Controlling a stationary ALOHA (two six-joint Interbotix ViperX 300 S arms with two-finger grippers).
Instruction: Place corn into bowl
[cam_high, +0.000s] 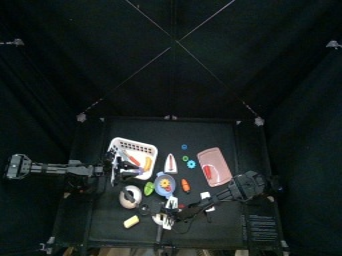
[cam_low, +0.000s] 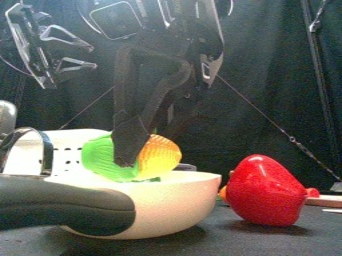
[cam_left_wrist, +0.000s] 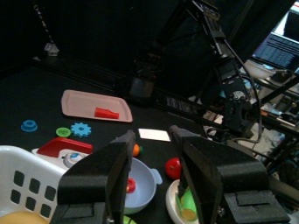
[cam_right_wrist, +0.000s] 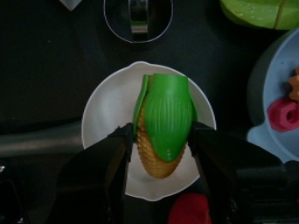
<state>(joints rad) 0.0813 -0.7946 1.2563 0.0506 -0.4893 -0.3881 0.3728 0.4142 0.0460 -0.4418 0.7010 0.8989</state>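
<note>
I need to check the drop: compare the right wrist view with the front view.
Only the right wrist view shows the bowl's whole rim and the corn lying lengthwise inside it, between the right gripper's jaws. Only the front view shows the whole red pepper standing beside the bowl. Both show the gripper holding the corn at the bowl.

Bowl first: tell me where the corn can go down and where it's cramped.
Inside the white bowl, bare floor shows beside and beyond the corn held by the right gripper. Outside is crowded: a red pepper sits close beside the bowl and the blue plate borders another side.
</note>
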